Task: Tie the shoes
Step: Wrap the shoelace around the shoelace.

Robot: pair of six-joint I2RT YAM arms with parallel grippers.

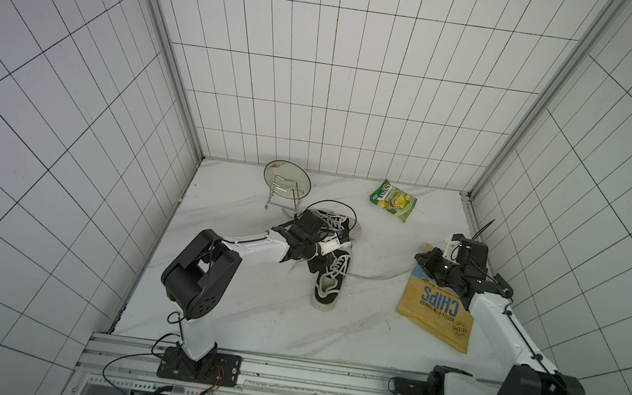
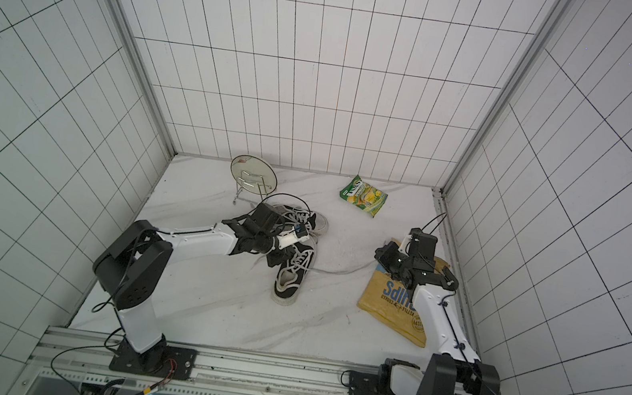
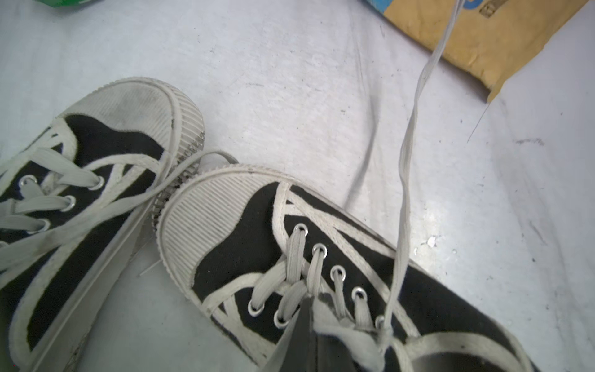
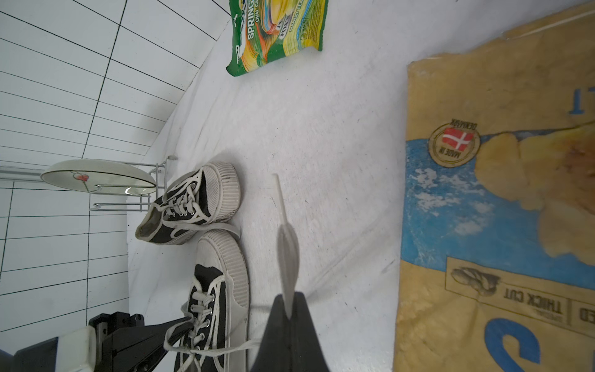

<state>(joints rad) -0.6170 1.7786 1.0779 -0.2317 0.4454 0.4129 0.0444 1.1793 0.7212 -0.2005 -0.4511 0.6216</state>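
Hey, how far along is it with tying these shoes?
Done: nothing finished; no bow shows on either shoe. In hand: the left gripper pinches the laces on the near shoe, while the right gripper holds its lace end stretched sideways. Left: this knot and bow, then the far shoe, laces loose.

Upright black white-toed sneakers (image 1: 328, 288), toes together, laces (image 3: 406, 154) loose

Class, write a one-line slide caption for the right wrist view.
Right gripper pinches the lace end of a sneaker; left gripper clamps its laces.
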